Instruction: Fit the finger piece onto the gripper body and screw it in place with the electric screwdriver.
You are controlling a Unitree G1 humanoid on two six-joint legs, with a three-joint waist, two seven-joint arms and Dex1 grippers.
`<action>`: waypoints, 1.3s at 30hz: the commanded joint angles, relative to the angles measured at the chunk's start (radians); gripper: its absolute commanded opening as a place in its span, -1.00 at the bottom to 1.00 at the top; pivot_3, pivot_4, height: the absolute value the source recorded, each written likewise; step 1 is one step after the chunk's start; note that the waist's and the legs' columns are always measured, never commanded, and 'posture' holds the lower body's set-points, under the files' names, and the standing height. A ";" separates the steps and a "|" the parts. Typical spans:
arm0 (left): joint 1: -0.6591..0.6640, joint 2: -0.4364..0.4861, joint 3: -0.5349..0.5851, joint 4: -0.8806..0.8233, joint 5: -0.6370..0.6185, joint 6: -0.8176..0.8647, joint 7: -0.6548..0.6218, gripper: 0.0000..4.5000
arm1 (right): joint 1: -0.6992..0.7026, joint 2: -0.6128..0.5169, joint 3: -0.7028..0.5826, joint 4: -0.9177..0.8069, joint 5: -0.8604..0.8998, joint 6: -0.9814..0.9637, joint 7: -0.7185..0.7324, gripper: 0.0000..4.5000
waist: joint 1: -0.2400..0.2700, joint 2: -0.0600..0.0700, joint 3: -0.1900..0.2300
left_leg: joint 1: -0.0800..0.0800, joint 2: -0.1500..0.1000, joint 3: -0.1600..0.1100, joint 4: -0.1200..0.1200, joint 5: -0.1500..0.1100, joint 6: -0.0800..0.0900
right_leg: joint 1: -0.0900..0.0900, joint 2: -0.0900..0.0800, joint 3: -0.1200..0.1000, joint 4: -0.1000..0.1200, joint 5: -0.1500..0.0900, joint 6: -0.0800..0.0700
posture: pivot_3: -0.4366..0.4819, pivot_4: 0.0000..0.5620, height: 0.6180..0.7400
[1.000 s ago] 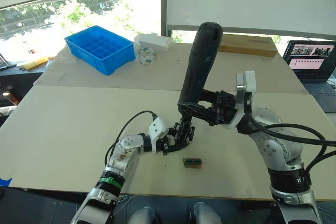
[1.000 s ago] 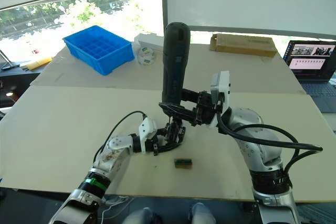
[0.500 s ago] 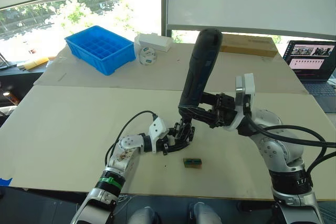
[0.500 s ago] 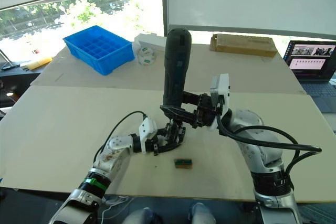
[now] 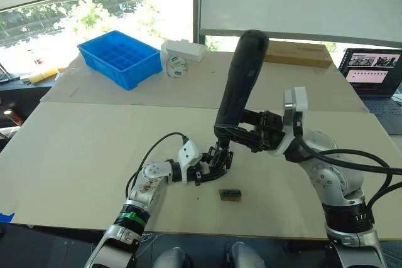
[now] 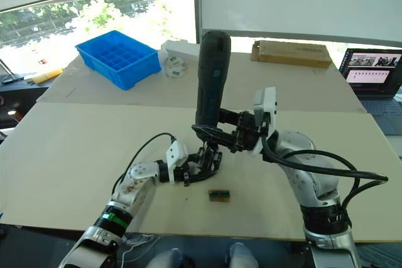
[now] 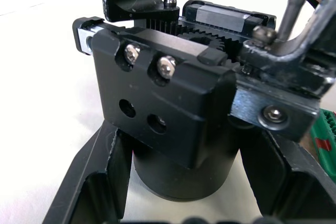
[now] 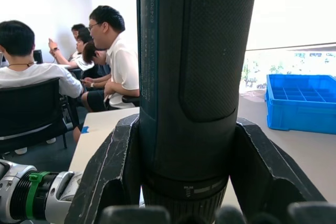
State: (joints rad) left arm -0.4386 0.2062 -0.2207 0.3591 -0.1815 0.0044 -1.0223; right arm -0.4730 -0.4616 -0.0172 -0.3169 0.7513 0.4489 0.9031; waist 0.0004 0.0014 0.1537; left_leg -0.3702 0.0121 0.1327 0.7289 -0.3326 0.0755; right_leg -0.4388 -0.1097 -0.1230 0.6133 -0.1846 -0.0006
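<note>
The left gripper (image 5: pixel 210 166) lies low on the table (image 5: pixel 81 149), forearm flat, fingers clamped around the gripper body (image 7: pixel 173 124) near the table's front centre. The right gripper (image 5: pixel 233 135), reaching inward with bent elbow, grasps the electric screwdriver (image 5: pixel 240 76) nearly upright, bit (image 7: pixel 294 3) down at the gripper body.

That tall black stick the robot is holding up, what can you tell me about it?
It is the electric screwdriver, a long matte black cylinder with a rounded top and a textured grip, plastic by the look of it. It stands nearly upright, leaning slightly toward the robot's right. The right gripper is shut around its lower end. Its thin metal bit points down at the gripper body, which the left gripper holds on the table.
</note>
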 commanded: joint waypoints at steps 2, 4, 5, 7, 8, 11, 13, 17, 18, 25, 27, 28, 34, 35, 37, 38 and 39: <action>0.025 -0.004 -0.023 0.011 0.000 0.022 -0.015 0.08 | -0.026 0.005 -0.047 -0.034 0.032 -0.017 -0.006 -0.15 | 0.000 0.000 0.000 | 0.000 0.000 0.000 0.000 0.000 0.000 | 0.000 0.000 0.000 0.000 0.000 0.000 | -0.05 -0.47 1.00; 0.025 -0.004 -0.023 0.012 0.001 0.021 -0.016 0.08 | -0.026 0.003 -0.047 -0.033 0.030 -0.018 -0.003 -0.15 | 0.000 0.000 0.000 | 0.000 0.000 0.000 0.000 0.000 0.000 | 0.000 0.000 0.000 0.000 0.000 0.000 | -0.05 -0.47 1.00; 0.025 -0.004 -0.023 0.012 0.000 0.021 -0.015 0.08 | -0.025 0.001 -0.046 -0.032 0.028 -0.018 -0.001 -0.15 | 0.000 0.000 0.000 | 0.000 0.000 0.000 0.000 0.000 0.000 | 0.000 0.000 0.000 0.000 0.000 0.000 | -0.05 -0.47 1.00; 0.025 -0.005 -0.023 0.012 0.001 0.021 -0.015 0.08 | -0.024 0.001 -0.046 -0.032 0.028 -0.017 0.000 -0.15 | 0.000 0.000 0.000 | 0.000 0.000 0.000 0.000 0.000 0.000 | 0.000 0.000 0.000 0.000 0.000 0.000 | -0.05 -0.47 1.00; 0.025 -0.005 -0.023 0.012 0.001 0.021 -0.015 0.08 | -0.023 0.001 -0.046 -0.032 0.028 -0.017 0.001 -0.15 | 0.000 0.000 0.000 | 0.000 0.000 0.000 0.000 0.000 0.000 | 0.000 0.000 0.000 0.000 0.000 0.000 | -0.05 -0.47 1.00; 0.026 -0.005 -0.023 0.011 0.001 0.020 -0.014 0.08 | -0.019 0.000 -0.044 -0.031 0.025 -0.019 0.004 -0.15 | 0.000 0.000 0.000 | 0.000 0.000 0.000 0.000 0.000 0.000 | 0.000 0.000 0.000 0.000 0.000 0.000 | -0.05 -0.47 1.00; 0.027 -0.005 -0.023 0.011 0.001 0.021 -0.014 0.08 | -0.019 0.001 -0.044 -0.030 0.025 -0.019 0.005 -0.15 | 0.000 0.000 0.000 | 0.000 0.000 0.000 0.000 0.000 0.000 | 0.000 0.000 0.000 0.000 0.000 0.000 | -0.05 -0.47 1.00; 0.027 -0.005 -0.023 0.012 0.001 0.021 -0.014 0.08 | -0.021 0.007 -0.047 -0.026 0.030 -0.019 0.002 -0.15 | 0.000 0.000 0.000 | 0.000 0.000 0.000 0.000 0.000 0.000 | 0.000 0.000 0.000 0.000 0.000 0.000 | -0.05 -0.47 1.00; 0.027 -0.005 -0.023 0.012 0.001 0.021 -0.014 0.08 | -0.021 0.008 -0.048 -0.025 0.031 -0.019 0.002 -0.15 | 0.000 0.000 0.000 | 0.000 0.000 0.000 0.000 0.000 0.000 | 0.000 0.000 0.000 0.000 0.000 0.000 | -0.05 -0.47 1.00; 0.028 -0.004 -0.023 0.012 0.001 0.021 -0.015 0.08 | -0.029 0.011 -0.047 -0.018 0.036 -0.003 -0.011 -0.15 | 0.000 0.000 0.000 | 0.000 0.000 0.000 0.000 0.000 0.000 | 0.000 0.000 0.000 0.000 0.000 0.000 | -0.05 -0.47 1.00; 0.027 -0.005 -0.023 0.014 0.001 0.020 -0.015 0.08 | -0.032 0.011 -0.042 -0.013 0.039 0.012 -0.020 -0.15 | 0.000 0.000 0.000 | 0.000 0.000 0.000 0.000 0.000 0.000 | 0.000 0.000 0.000 0.000 0.000 0.000 | -0.05 -0.47 1.00; 0.027 -0.005 -0.023 0.014 0.001 0.020 -0.015 0.08 | -0.033 0.010 -0.040 -0.013 0.041 0.017 -0.024 -0.15 | 0.000 0.000 0.000 | 0.000 0.000 0.000 0.000 0.000 0.000 | 0.000 0.000 0.000 0.000 0.000 0.000 | -0.05 -0.47 1.00; 0.029 -0.006 -0.023 0.012 0.000 0.021 -0.015 0.08 | -0.039 0.014 -0.041 -0.012 0.041 0.026 -0.039 -0.15 | 0.000 0.000 0.000 | 0.000 0.000 0.000 0.000 0.000 0.000 | 0.000 -0.001 0.000 0.000 0.000 0.000 | -0.05 -0.47 1.00; 0.030 -0.006 -0.023 0.011 0.000 0.022 -0.014 0.08 | -0.041 0.017 -0.045 -0.012 0.043 0.026 -0.044 -0.15 | 0.000 0.000 0.000 | 0.000 0.000 0.000 0.000 0.000 0.000 | 0.000 -0.001 0.000 0.000 0.000 0.000 | -0.05 -0.47 1.00; 0.031 -0.006 -0.023 0.011 0.000 0.022 -0.014 0.08 | -0.048 0.026 -0.054 -0.012 0.052 0.027 -0.054 -0.15 | 0.000 0.000 0.000 | 0.000 0.000 0.000 0.000 0.000 0.000 | 0.000 -0.001 0.000 0.000 0.000 0.000 | -0.05 -0.47 1.00; 0.032 -0.007 -0.024 0.010 0.000 0.022 -0.014 0.08 | -0.050 0.028 -0.058 -0.014 0.056 0.028 -0.058 -0.15 | 0.000 0.000 0.000 | 0.000 0.000 0.000 0.000 0.000 0.000 | 0.000 -0.001 0.000 0.000 0.000 0.000 | -0.05 -0.47 1.00; 0.033 -0.007 -0.024 0.009 0.001 0.022 -0.014 0.08 | -0.050 0.030 -0.061 -0.015 0.059 0.029 -0.060 -0.15 | 0.000 0.000 0.000 | 0.000 0.000 0.000 0.000 0.000 0.000 | 0.000 -0.001 0.000 0.000 0.000 0.000 | -0.05 -0.47 1.00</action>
State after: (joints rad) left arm -0.4360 0.2048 -0.2203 0.3583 -0.1819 0.0046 -1.0225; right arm -0.4921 -0.4388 -0.0287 -0.3031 0.7700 0.4883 0.8466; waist 0.0005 0.0014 0.1537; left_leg -0.3702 0.0122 0.1326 0.7289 -0.3327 0.0756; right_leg -0.4388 -0.1103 -0.1231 0.6134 -0.1846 -0.0006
